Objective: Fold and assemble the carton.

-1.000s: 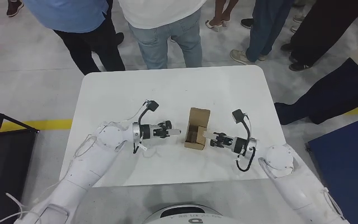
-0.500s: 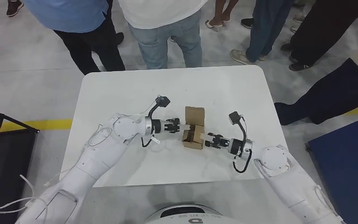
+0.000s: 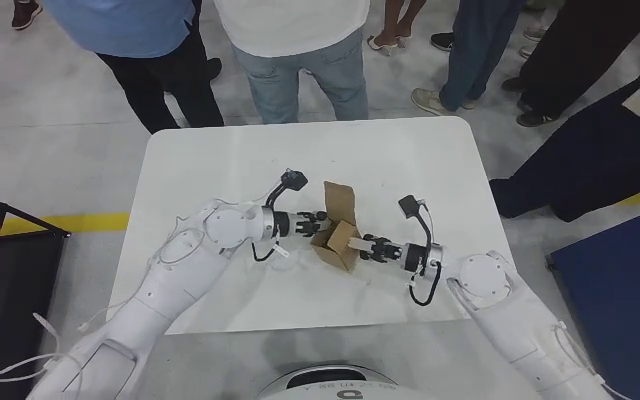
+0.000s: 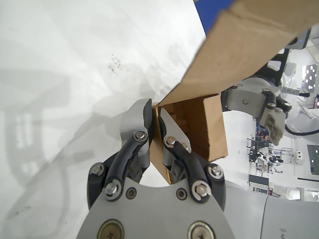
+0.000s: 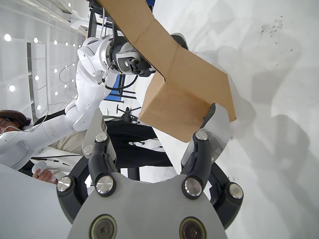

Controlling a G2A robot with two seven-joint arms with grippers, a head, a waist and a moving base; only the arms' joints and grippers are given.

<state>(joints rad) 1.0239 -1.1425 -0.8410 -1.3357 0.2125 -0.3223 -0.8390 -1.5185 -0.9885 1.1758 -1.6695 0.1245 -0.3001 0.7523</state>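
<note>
At centre-left, the left tool (image 3: 319,217) is pinching a wall of the plain brown carton (image 3: 342,205). The carton is tilting above the middle of the tabletop (image 3: 430,170) with one flap raised. Just right, the right tool (image 3: 352,243) is standing spread, one fingertip (image 5: 210,110) touching the carton's side.

White table (image 3: 205,165), grey floor (image 3: 70,150)

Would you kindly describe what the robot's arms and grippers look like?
The left arm and right arm are glossy white with rounded joints and black cable loops at the wrists. The left gripper and right gripper have grey metal bases, black linkages with silver bolts, and pale, dark-padded fingers.
</note>
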